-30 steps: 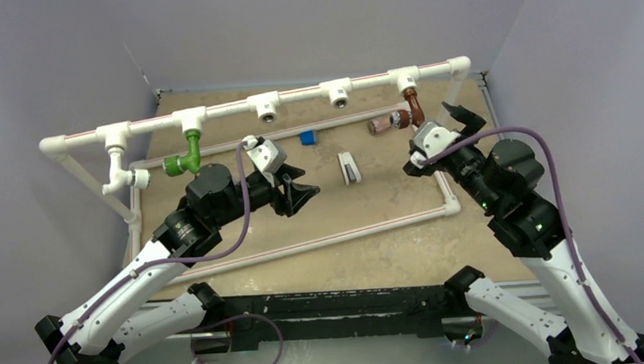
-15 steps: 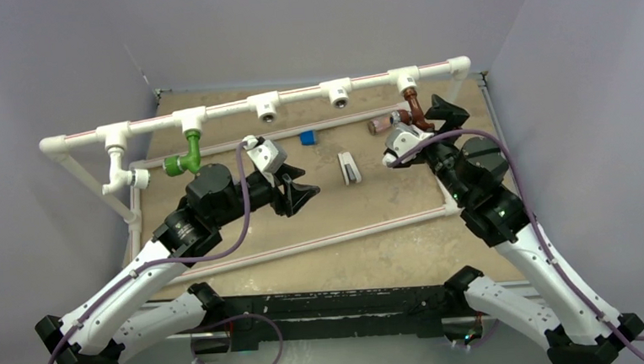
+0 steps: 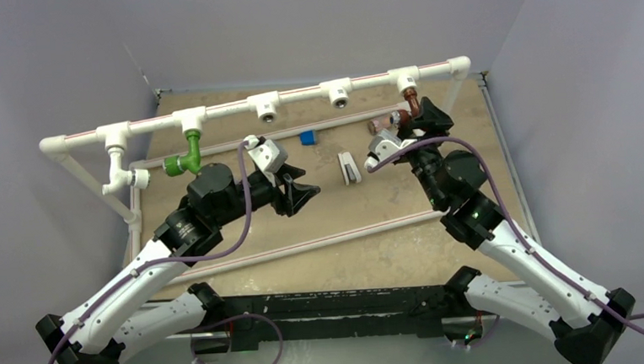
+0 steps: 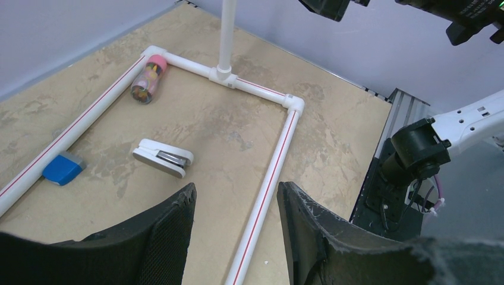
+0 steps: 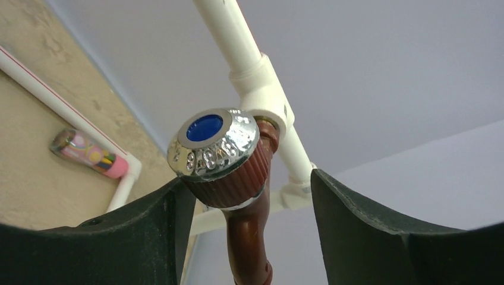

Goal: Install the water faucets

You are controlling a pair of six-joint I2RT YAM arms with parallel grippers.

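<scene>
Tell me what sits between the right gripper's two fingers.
The reddish-brown faucet, attached to a white T-fitting; the right wrist view shows it, with a gap on one side.

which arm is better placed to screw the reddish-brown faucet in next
Right. The right tool straddles the reddish-brown faucet hanging from the end T-fitting, with its jaws on either side of it. The left tool hovers open over mid-table, well away.

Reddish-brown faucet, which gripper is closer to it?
Right. The right gripper has its jaws either side of the reddish-brown faucet; the left gripper hovers well off to its left.
</scene>
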